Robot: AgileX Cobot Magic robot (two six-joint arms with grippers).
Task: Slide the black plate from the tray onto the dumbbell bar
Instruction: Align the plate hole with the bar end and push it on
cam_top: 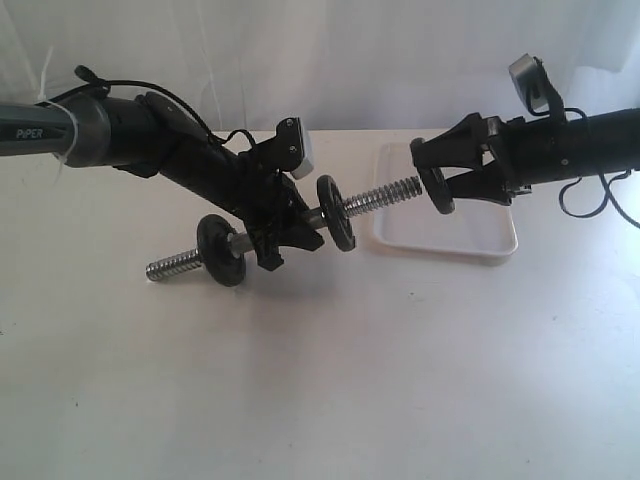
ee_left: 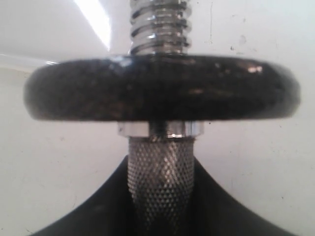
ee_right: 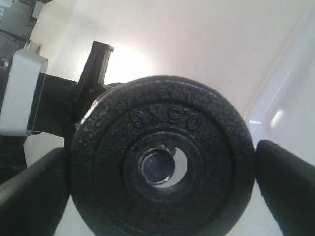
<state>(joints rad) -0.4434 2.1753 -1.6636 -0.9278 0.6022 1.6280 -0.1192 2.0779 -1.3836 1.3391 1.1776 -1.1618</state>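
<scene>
The dumbbell bar (cam_top: 385, 193) hangs tilted above the table, its right end higher. My left gripper (cam_top: 290, 235) is shut on its knurled middle (ee_left: 160, 172). Two black discs sit on the bar: one near the left end (cam_top: 222, 250), one just right of the gripper (cam_top: 337, 212), which fills the left wrist view (ee_left: 162, 96). My right gripper (cam_top: 440, 185) is shut on the black plate (cam_top: 437, 190), held on edge at the bar's right threaded tip. In the right wrist view the bar's end (ee_right: 156, 168) shows inside the plate's (ee_right: 162, 123) centre hole, off-centre.
The white tray (cam_top: 450, 240) lies on the table under and behind the right gripper, with nothing showing in it; its rim (ee_right: 290, 98) appears beside the plate. Both arms reach in over a white tabletop.
</scene>
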